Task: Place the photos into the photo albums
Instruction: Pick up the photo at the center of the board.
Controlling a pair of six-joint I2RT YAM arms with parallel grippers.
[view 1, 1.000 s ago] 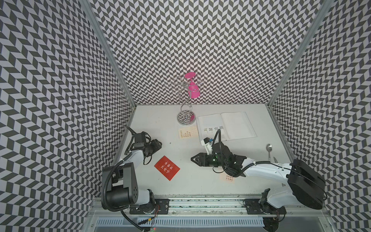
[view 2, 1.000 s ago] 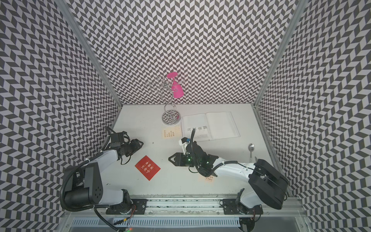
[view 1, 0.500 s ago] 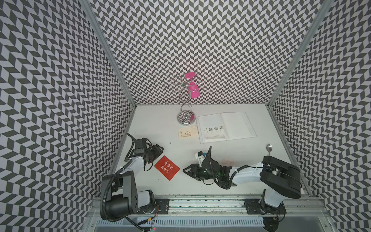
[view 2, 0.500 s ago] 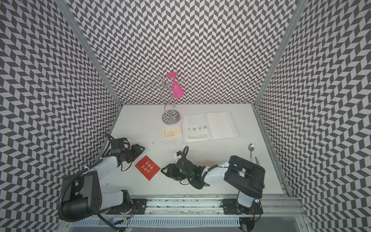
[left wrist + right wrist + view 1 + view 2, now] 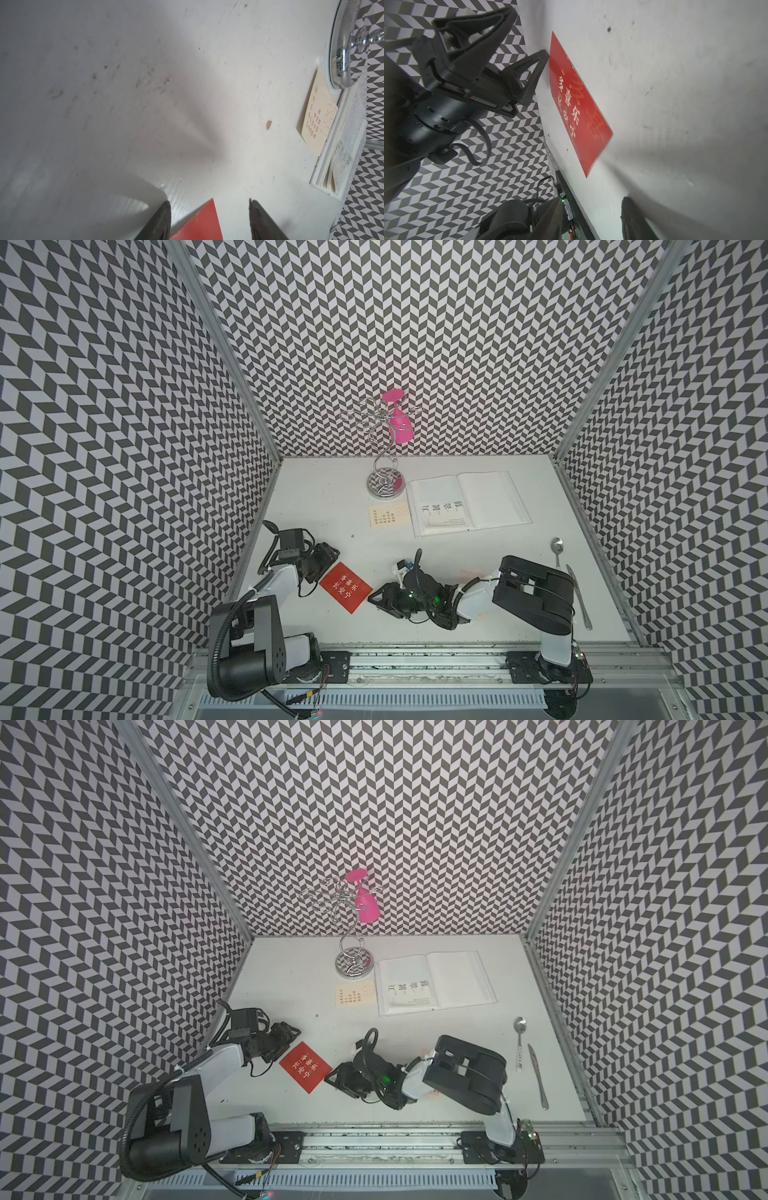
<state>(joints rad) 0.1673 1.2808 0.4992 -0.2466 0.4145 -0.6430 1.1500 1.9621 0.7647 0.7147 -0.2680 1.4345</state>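
A red photo [image 5: 345,588] [image 5: 305,1067] lies flat near the table's front. My left gripper [image 5: 328,559] [image 5: 208,201] stands open at its back corner, which sits between the jaws in the left wrist view; the right wrist view shows one fingertip [image 5: 545,54] close to the photo's edge. My right gripper [image 5: 376,599] [image 5: 588,199] is open and empty, just right of the red photo [image 5: 579,104]. The photo album [image 5: 490,502] [image 5: 457,979] lies open at the back right, a white photo with black characters [image 5: 440,510] on its left page. A cream photo [image 5: 388,514] lies beside it. A peach photo [image 5: 471,575] is partly hidden under my right arm.
A chrome wire stand [image 5: 385,485] holding a pink glass [image 5: 400,427] rises at the back, next to the album. A spoon [image 5: 557,549] and a knife [image 5: 579,597] lie along the table's right edge. Patterned walls close in three sides.
My right arm has folded back toward the front, bringing its gripper down beside the red photo. My left gripper has moved forward onto the red photo's corner and opened slightly. The photos have not moved.
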